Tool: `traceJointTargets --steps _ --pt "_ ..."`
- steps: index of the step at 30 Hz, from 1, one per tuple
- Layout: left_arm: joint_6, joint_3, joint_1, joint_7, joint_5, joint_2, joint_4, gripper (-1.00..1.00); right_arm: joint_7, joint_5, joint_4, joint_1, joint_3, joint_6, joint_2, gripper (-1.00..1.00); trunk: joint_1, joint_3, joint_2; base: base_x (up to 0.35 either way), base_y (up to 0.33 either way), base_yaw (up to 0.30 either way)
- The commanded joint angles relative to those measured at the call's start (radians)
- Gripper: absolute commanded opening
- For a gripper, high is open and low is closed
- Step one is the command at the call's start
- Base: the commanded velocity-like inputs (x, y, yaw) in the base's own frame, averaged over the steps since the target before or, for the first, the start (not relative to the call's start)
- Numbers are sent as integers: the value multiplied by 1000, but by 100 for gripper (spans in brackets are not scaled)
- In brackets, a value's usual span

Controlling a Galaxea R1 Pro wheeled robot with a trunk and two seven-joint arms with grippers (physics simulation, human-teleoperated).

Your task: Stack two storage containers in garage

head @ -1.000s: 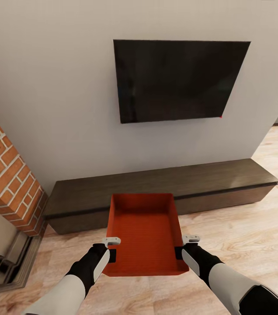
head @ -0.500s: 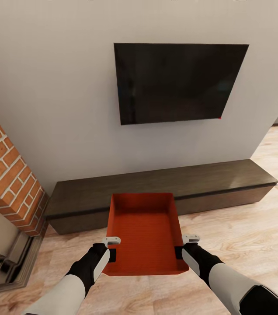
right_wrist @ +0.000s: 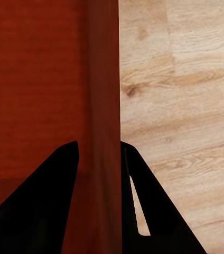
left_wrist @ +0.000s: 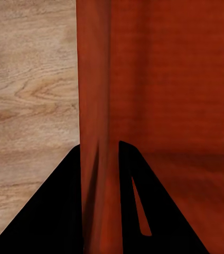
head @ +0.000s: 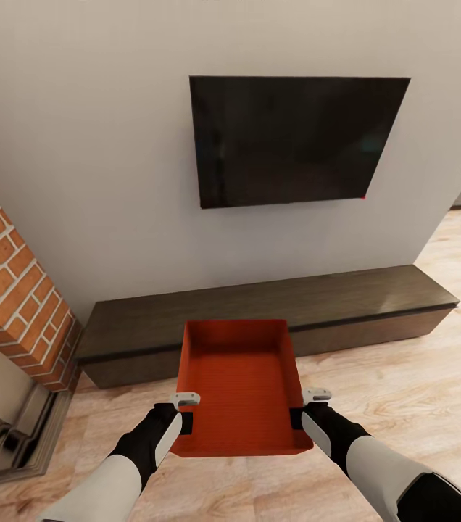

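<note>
Straight ahead, the long dark wood cabinet [head: 267, 319] and the wall behind it with the black TV [head: 292, 138] close off the far side. The brick column [head: 13, 297] and its hearth block the left. Open wood plank floor [head: 404, 391] runs away to the right, past the cabinet's end.

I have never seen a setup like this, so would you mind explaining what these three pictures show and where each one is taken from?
This is a simulated two-armed robot on wheels. The large picture comes from a camera on its head, looking down over both arms. The left claw and the right claw each grip one side wall of a red-orange open-top plastic bin, holding it above the light wood plank floor. Ahead stand a long dark wood cabinet, a black wall-mounted TV and a brick column. The two smaller pictures come from cameras at each wrist: black fingers straddle the bin's wall.
</note>
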Motion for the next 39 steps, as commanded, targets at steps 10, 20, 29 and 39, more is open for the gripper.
traceJointTargets --steps 10,20,29,39 --pt "20 -10 0 15 -7 2 34 -100 1 -13 -12 -1 28 0 -1 -100 -38 30 69 0 0 0" --pt "20 -11 0 15 -8 2 34 -100 1 -13 -12 -1 29 0 -1 -100 -76 61 139 0 0 0" --pt "20 -10 0 15 -8 2 34 -100 1 -13 -12 -1 29 0 -1 -100 -92 74 167 0 0 0" --pt "20 -11 0 15 -7 2 34 -100 1 -13 -12 -1 29 0 -1 -100 -92 74 167 0 0 0"
